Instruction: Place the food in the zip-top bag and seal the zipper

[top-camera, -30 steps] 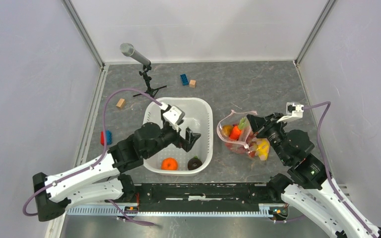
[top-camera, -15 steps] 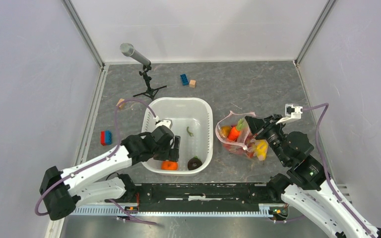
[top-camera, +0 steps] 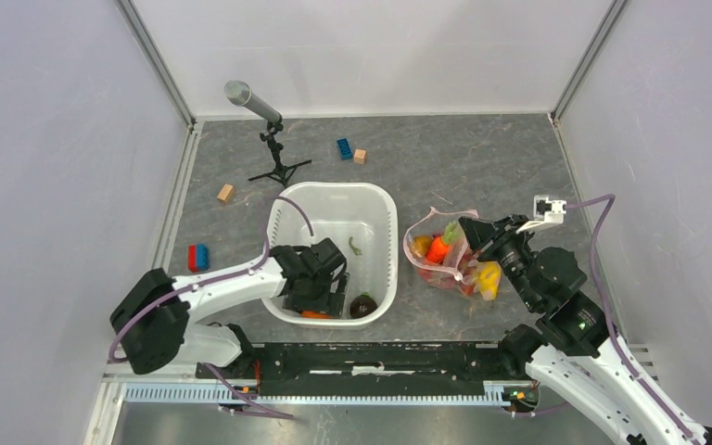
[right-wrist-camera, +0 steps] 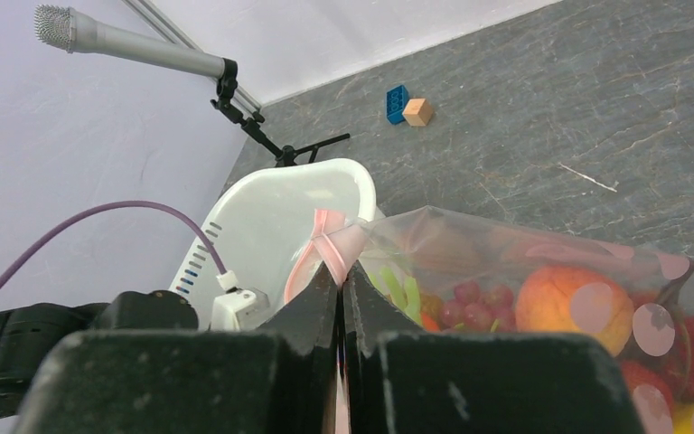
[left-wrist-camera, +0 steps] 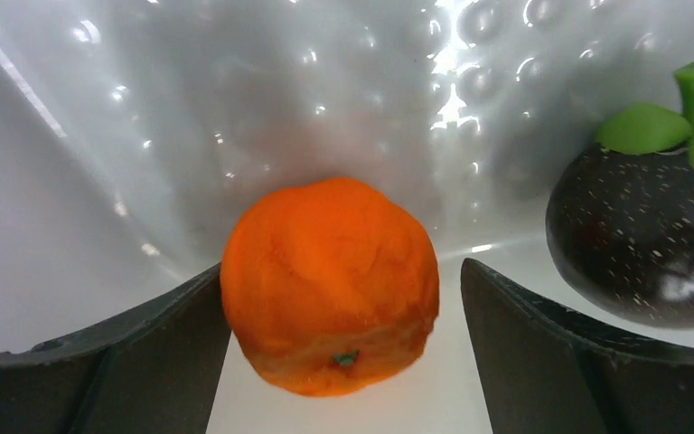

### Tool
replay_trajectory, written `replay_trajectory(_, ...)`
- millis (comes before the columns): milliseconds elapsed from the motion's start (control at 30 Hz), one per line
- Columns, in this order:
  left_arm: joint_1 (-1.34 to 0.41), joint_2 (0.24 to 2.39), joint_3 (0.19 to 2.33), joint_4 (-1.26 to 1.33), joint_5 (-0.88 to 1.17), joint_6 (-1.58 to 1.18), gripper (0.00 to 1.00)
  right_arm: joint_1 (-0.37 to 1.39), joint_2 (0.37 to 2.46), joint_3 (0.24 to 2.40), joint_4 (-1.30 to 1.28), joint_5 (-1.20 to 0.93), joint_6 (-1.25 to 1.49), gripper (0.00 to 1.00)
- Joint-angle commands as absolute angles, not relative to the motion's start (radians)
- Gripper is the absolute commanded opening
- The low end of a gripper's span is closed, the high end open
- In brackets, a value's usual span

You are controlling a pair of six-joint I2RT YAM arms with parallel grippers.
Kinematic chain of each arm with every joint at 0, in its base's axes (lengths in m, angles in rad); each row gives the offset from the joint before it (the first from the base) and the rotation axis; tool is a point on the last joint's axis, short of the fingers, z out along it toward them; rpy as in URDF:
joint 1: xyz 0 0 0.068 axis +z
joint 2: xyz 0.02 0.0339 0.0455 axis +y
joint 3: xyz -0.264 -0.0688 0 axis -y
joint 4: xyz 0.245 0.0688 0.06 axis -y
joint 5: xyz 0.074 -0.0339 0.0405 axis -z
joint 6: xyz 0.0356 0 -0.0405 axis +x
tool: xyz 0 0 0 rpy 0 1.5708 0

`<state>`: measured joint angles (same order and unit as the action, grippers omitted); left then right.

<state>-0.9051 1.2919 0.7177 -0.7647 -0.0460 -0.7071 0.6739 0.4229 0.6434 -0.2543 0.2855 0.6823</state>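
An orange lies at the near end of the white basin, between the spread fingers of my open left gripper; the left finger is right against it, the right one stands apart. A dark round fruit with green leaves lies beside it. The zip-top bag stands right of the basin, mouth up, holding a carrot, grapes, a peach-like fruit and a yellow fruit. My right gripper is shut on the pink zipper and holds the mouth up.
A microphone on a small stand stands at the back left. Blue and wooden blocks lie behind the basin, another wooden block and a red-blue block to its left. A small green piece lies inside the basin.
My left arm has swung back and lowered its open gripper into the basin's near end, down around the orange. The right gripper and the bag have barely moved.
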Motion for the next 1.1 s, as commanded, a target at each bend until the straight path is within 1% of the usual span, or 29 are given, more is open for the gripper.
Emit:
replay_trajectory(0, -0.904, 1.388, 0.703, -0.692, 0.048, -0.650, 0.92, 0.676, 0.408, 0.638, -0.197, 0.306, 0.668, 0.05)
replay_trajectory(67, -0.904, 1.433, 0.699, -0.668, 0.061, -0.640, 0.85, 0.677, 0.405, 0.639, -0.196, 0.307, 0.668, 0.06)
replay_trajectory(100, -0.903, 1.449, 0.701, -0.651, 0.075, -0.635, 0.80, 0.677, 0.405, 0.640, -0.195, 0.306, 0.668, 0.06)
replay_trajectory(200, -0.905, 1.463, 0.718, -0.617, 0.111, -0.632, 0.53, 0.676, 0.405, 0.641, -0.199, 0.308, 0.667, 0.06)
replay_trajectory(233, -0.905, 1.455, 0.729, -0.609, 0.111, -0.633, 0.46, 0.676, 0.403, 0.642, -0.200, 0.308, 0.667, 0.06)
replay_trajectory(267, -0.904, 1.442, 0.742, -0.609, 0.100, -0.633, 0.42, 0.677, 0.402, 0.643, -0.201, 0.309, 0.667, 0.06)
replay_trajectory(400, -0.905, 1.380, 0.817, -0.629, 0.045, -0.608, 0.40, 0.676, 0.396, 0.640, -0.202, 0.314, 0.671, 0.06)
replay_trajectory(700, -0.904, 1.261, 0.937, -0.598, -0.082, -0.574, 0.40, 0.676, 0.393, 0.635, -0.202, 0.313, 0.676, 0.06)
replay_trajectory(1067, -0.905, 1.037, 0.848, -0.388, -0.090, -0.595, 0.41, 0.676, 0.402, 0.643, -0.197, 0.290, 0.677, 0.06)
